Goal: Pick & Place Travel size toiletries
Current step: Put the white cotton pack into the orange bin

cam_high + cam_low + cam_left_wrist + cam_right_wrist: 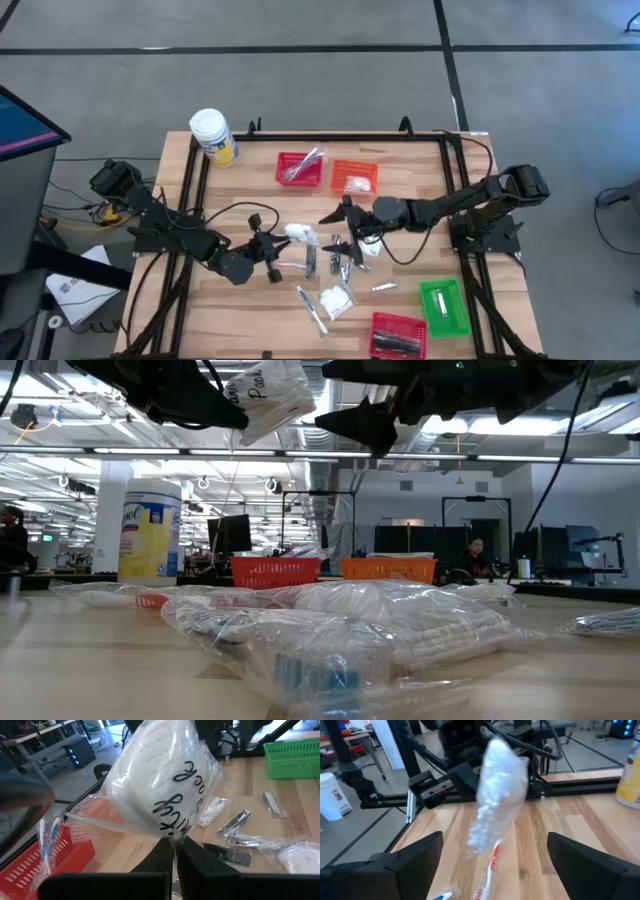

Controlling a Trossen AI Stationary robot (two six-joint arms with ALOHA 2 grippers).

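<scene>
My left gripper (175, 851) pinched the edge of a clear-wrapped white cotton packet (160, 775), lifted off the wooden table (240, 310) near its centre, likely so it could be carried to a basket. My right gripper (335, 215) hung at three o'clock from it, fingers spread wide and empty, facing the packet. The red plastic basket (300, 168) sat at twelve o'clock; other wrapped toiletries (335, 300) lay at six.
</scene>
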